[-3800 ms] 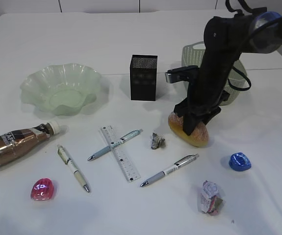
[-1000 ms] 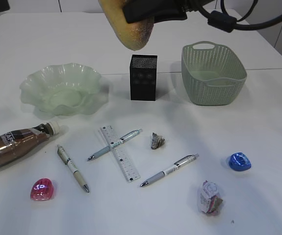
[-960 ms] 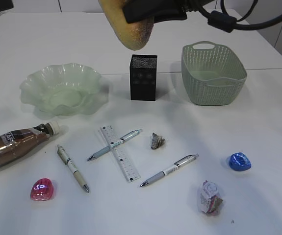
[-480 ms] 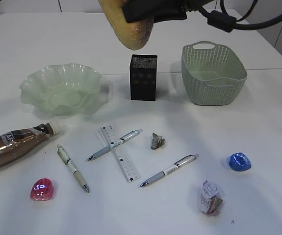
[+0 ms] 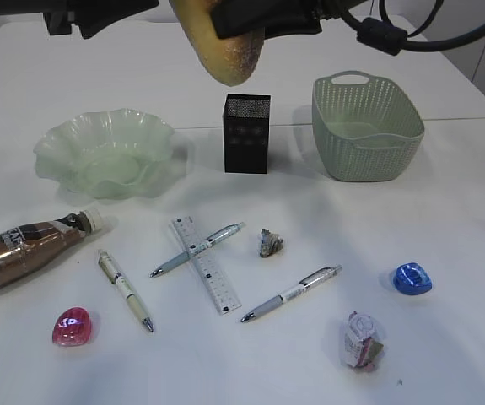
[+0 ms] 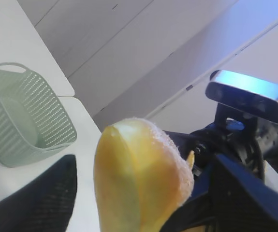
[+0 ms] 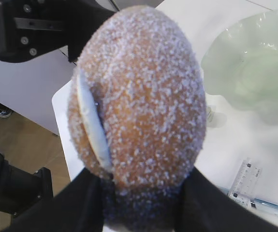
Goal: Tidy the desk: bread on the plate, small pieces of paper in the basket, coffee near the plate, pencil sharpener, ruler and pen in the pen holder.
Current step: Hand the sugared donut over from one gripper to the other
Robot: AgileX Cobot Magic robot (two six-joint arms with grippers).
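Bread [image 5: 225, 46] clamped high in right hand [image 5: 250, 21].

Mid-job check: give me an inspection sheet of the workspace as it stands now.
Surface: white desk, no spills seen.
Job's things: bread held in the air above the pen holder; plate and basket hold nothing; coffee lying on its side; ruler flat, one pen across it, two more pens apart.
Clutter: two crumpled paper scraps, pink and blue sharpeners.
Grippers: right pincer shut on the bread; left pincer open, beside it, empty.
Cables: black loops at the right arm.
Surroundings: white wall panels.
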